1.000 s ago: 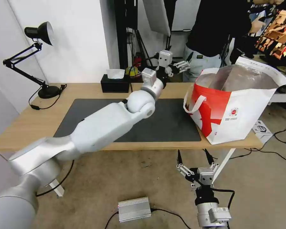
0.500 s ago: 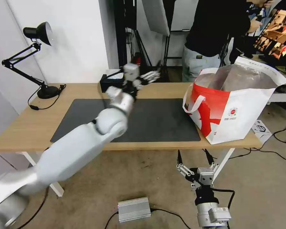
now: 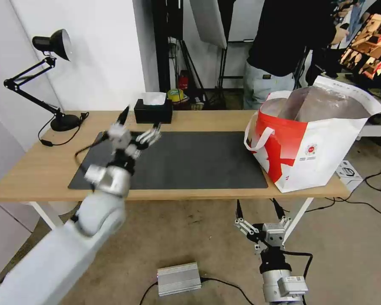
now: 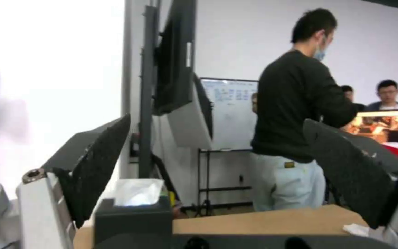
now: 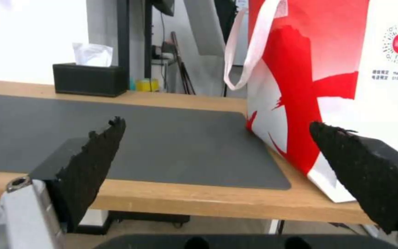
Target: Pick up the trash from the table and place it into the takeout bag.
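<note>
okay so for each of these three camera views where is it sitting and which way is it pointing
Head view: up on the head, looking down at the table and takeout bag; left gripper over the mat, right gripper parked below the table edge.
Left wrist view: on the left wrist, facing the tissue box; its open fingers show.
Right wrist view: below the table edge, facing the bag; open fingers.
All share the tissue box.

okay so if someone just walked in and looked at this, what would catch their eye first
Probably the takeout bag, big, red and white, standing open at the table's right end. Next, the left gripper, open, raised above the dark mat's left part, near the black tissue box. The right gripper hangs open below the table edge.
</note>
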Available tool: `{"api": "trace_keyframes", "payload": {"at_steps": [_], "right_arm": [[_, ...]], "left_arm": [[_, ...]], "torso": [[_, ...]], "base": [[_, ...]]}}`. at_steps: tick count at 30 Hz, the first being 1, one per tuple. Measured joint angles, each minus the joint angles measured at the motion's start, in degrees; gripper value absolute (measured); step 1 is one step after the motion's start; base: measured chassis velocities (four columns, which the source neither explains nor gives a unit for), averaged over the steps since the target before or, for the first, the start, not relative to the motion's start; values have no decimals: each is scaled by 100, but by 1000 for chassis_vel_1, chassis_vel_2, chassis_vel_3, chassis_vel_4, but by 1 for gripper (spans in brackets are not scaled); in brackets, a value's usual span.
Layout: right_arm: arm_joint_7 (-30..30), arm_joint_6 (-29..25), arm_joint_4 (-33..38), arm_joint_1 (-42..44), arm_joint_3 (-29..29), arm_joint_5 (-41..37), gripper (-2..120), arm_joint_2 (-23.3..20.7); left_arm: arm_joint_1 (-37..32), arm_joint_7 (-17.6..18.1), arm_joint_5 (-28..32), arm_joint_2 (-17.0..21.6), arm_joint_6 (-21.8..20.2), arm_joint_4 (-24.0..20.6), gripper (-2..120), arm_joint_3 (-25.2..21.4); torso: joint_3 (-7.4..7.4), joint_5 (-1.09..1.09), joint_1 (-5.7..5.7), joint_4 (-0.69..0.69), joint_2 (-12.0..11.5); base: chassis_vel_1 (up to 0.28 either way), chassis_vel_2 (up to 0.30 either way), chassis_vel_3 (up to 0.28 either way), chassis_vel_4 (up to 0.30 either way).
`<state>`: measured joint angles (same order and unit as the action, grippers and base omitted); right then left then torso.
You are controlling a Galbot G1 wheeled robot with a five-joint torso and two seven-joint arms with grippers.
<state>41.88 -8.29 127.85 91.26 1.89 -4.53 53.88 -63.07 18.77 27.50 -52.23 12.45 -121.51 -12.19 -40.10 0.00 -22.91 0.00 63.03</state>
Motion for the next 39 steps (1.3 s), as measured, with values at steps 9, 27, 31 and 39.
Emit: {"api": "trace_keyframes", "payload": {"at_steps": [9,27,31,39], "right_arm": [[0,0,0,0,0,0,100,0],[0,0,0,0,0,0,100,0],[0,0,0,0,0,0,100,0],[0,0,0,0,0,0,100,0]], "left_arm": [[-1726,-424,-640,-950,392,-558,100,-1038],[-3360,-678,-1731,-2071,1303,-791,100,-1580],[-3802,-665,-2349,-2711,1675,-499,100,-1354],[-4287,-489,-2862,-3334,1946,-84,100,-1051]], "torso": [[0,0,0,1,0],[0,1,-1,0,0],[-1,1,-1,0,0],[-1,2,-1,0,0]], "base": [[0,0,0,0],[0,0,0,0],[0,0,0,0],[0,0,0,0]]}}
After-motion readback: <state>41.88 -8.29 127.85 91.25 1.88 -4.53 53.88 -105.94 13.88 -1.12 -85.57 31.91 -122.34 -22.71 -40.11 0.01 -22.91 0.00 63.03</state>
